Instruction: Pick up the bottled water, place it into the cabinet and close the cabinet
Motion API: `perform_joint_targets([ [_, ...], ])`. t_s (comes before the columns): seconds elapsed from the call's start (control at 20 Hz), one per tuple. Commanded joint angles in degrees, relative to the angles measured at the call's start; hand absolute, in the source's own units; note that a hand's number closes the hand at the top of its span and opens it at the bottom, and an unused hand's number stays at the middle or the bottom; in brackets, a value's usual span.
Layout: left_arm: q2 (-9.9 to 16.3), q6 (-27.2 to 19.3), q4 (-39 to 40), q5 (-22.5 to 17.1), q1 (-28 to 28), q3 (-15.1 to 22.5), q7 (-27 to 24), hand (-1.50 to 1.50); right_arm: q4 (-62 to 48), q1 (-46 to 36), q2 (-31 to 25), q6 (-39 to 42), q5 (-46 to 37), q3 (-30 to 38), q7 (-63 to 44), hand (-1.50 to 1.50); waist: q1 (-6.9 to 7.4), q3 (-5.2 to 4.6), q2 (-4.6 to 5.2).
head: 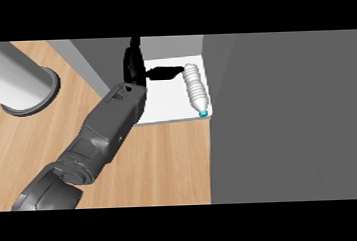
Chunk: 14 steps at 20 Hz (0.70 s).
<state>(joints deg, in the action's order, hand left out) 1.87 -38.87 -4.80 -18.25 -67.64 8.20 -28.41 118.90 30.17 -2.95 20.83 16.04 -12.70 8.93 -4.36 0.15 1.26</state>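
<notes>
The bottled water [196,89] is a clear, ribbed plastic bottle with a turquoise cap, lying on its side on the white shelf floor [166,105] inside the cabinet [285,114]. Its cap points toward the shelf's front edge and its base toward the back, and it runs along the shelf's right side, close to the grey cabinet wall there. Only 1 hand shows: the left hand [135,69], black, reaching into the cabinet opening at the shelf's left rear. Its fingers stretch straight up and away, with the thumb [165,72] jutting out sideways to the right toward the bottle's base. The thumb tip ends just beside the bottle; whether it touches cannot be made out. The hand is open and nothing is held in it. The grey forearm [111,125] comes in from the lower left and slants up and to the right across the wooden counter [161,163]. A white cylinder [17,78] stands on the counter at upper left.
</notes>
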Motion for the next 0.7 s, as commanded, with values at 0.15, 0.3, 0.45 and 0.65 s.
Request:
perform_joint_targets([
  [0.15,2.5,8.4,-4.3,-2.0,3.2,-3.1,-8.1,-1.5,0.6,1.0,0.7,-0.7,-1.5,-1.4,0.4,-1.5,1.2,-0.23,-0.13],
  [0.3,2.8,14.0,-7.2,-3.8,5.0,-5.0,-9.8,-1.5,-0.4,3.7,-1.9,2.2,0.6,2.2,3.8,-1.5,2.24,-0.17,-0.78],
  [0.45,2.6,18.2,-9.3,-4.2,7.0,-5.6,-12.4,-1.5,1.8,3.3,-1.5,1.0,-0.5,1.2,2.3,-1.5,3.01,-0.19,-1.02],
  [0.65,2.0,20.3,-11.5,-4.0,8.4,-5.6,-13.3,-1.5,6.1,6.7,1.0,-2.2,-4.4,-3.4,1.6,-1.5,3.35,-0.19,-1.31],
])
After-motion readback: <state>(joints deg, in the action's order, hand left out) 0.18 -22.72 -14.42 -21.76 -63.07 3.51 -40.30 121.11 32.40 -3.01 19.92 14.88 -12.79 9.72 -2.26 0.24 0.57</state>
